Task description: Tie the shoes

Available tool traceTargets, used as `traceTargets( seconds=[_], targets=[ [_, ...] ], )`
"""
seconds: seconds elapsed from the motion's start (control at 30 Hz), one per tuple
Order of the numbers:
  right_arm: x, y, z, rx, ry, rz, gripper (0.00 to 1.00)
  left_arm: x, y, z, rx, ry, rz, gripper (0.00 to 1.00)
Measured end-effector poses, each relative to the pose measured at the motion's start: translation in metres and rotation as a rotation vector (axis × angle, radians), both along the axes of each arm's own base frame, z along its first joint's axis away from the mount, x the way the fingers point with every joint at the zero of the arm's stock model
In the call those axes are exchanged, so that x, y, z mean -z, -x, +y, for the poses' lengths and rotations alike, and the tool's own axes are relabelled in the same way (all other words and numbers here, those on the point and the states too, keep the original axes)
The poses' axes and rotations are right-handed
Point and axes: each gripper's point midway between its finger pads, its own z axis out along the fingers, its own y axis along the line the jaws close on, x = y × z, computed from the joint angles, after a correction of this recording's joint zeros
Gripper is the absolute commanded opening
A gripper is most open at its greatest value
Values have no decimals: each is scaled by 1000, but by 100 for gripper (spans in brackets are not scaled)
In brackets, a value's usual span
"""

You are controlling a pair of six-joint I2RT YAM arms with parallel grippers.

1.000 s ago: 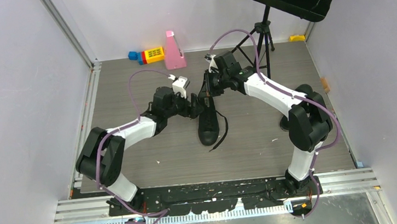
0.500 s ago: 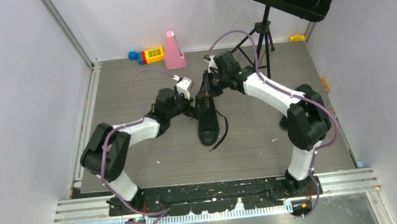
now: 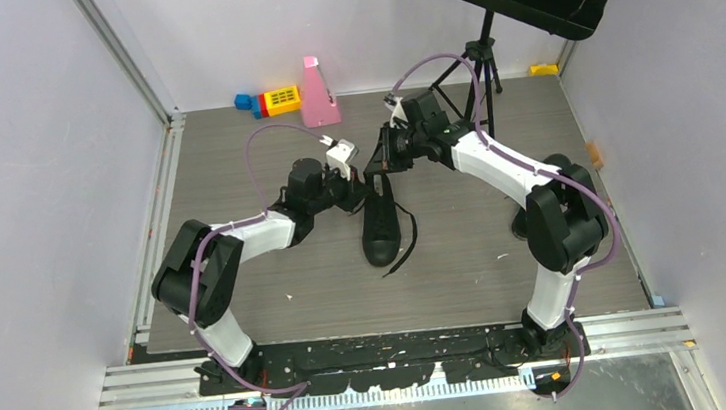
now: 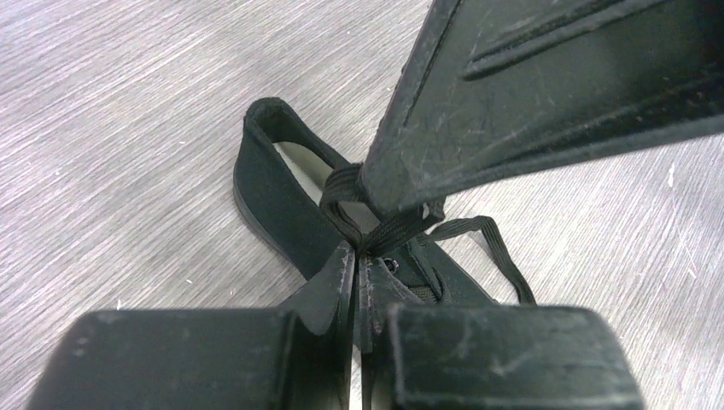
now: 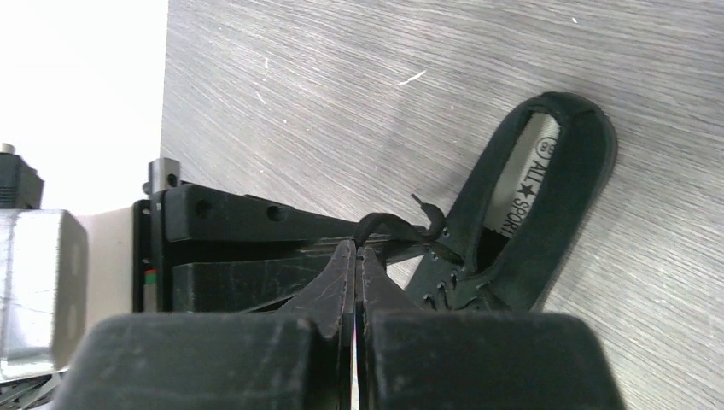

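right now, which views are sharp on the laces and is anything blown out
Top external: even light, sharp, yet the black shoe shows little detail. Left wrist: laces crisp, left gripper soft up close. Right wrist: upper left corner blown out white, insole print readable.

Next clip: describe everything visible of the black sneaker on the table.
The sneaker is all black, canvas-looking, with a black sole and rounded toe, standing upright on the grey wood-grain table, toe toward the arm bases. Its pale insole carries printed lettering. The thin laces are untied; one end trails loose on the right arm's side. Near the opening, the left tool and right tool are each shut on a lace strand.
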Motion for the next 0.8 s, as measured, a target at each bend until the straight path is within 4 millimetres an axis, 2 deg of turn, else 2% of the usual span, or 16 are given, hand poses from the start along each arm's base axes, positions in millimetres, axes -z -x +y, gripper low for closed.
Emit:
traceTargets(
  seconds=[0.27,0.3,0.33,0.4,0.47,0.63,0.8],
  targets=[
    [13,-4,-14,31,10,26,0,6,2,3,-9,-16,25,2],
    [14,-4,-15,33,10,26,0,7,2,3,-10,-17,27,10],
    [14,-4,-15,33,10,27,0,7,2,3,-11,-18,29,23],
    [15,-3,-15,31,11,29,0,8,2,4,-17,-23,34,53],
    [15,-2,-14,27,7,30,0,10,1,6,-27,-30,38,69],
    [13,0,-12,13,-2,34,0,9,-1,7,-37,-32,29,83],
    [13,1,-11,2,-9,37,0,7,-3,5,-17,-24,24,86]
  ],
)
